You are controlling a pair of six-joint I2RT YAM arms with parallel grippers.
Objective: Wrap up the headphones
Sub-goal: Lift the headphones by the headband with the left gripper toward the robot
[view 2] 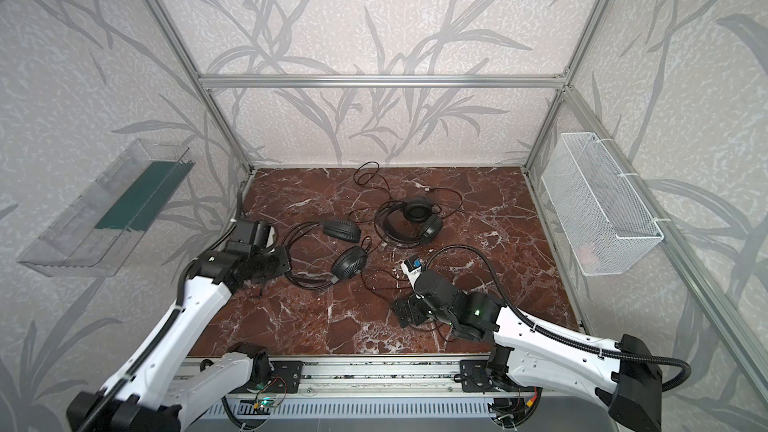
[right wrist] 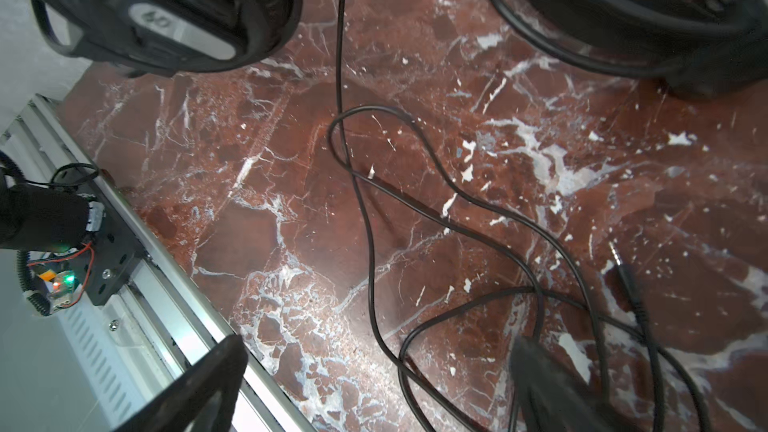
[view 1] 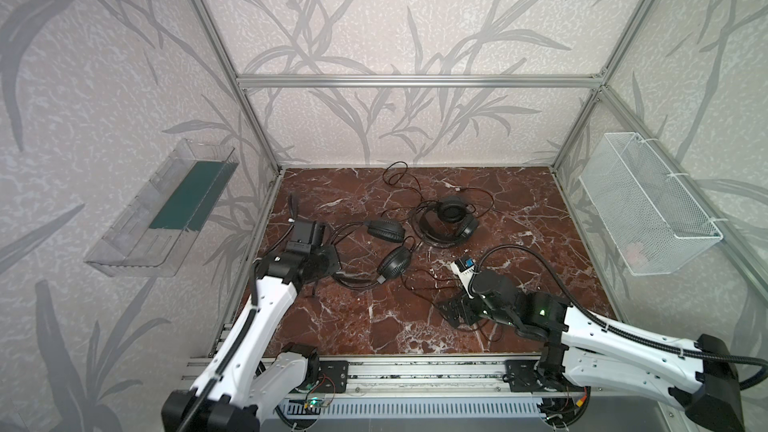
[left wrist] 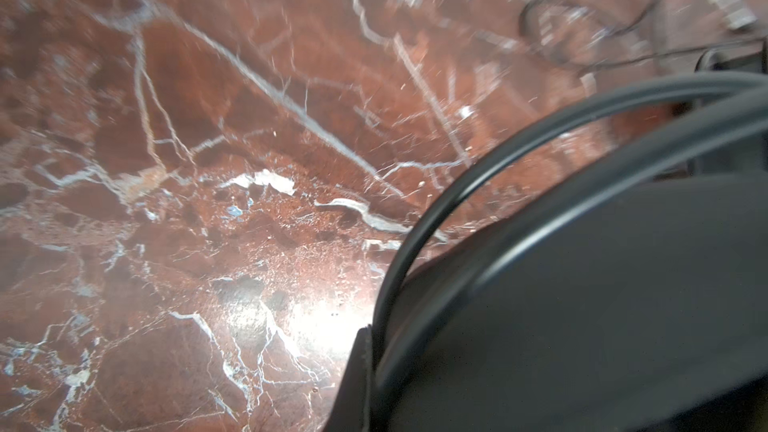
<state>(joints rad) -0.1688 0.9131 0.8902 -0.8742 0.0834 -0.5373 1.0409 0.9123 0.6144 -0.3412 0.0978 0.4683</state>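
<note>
- Nearest, at 5 o'clock on the desk (view 1: 374, 326), the right jaws stand wide open and empty over a loose cable (right wrist: 365, 222). Only the right wrist view shows the fingers (right wrist: 208, 384) on either side of it and the jack plug (right wrist: 621, 272) lying bare. In both top views the arm hides this.
- That cable looks thin, limp and light, so it will likely slip and spring out of a loop. Pinching it close to the plug seems best.
- Toward 9 o'clock the left jaws are closed, apparently on the headband (left wrist: 417, 238) of the near headset (view 1: 395, 264). Only the left wrist view shows its two wires running into the grip.
- The headband looks stiff and springy, a sound place to hold. The padded earcups are probably soft and bulky.
- Farthest, past centre toward 1 o'clock, the far headset (view 1: 453, 209) lies untouched, its lead (view 1: 385, 176) straggling to 12 o'clock.
</note>
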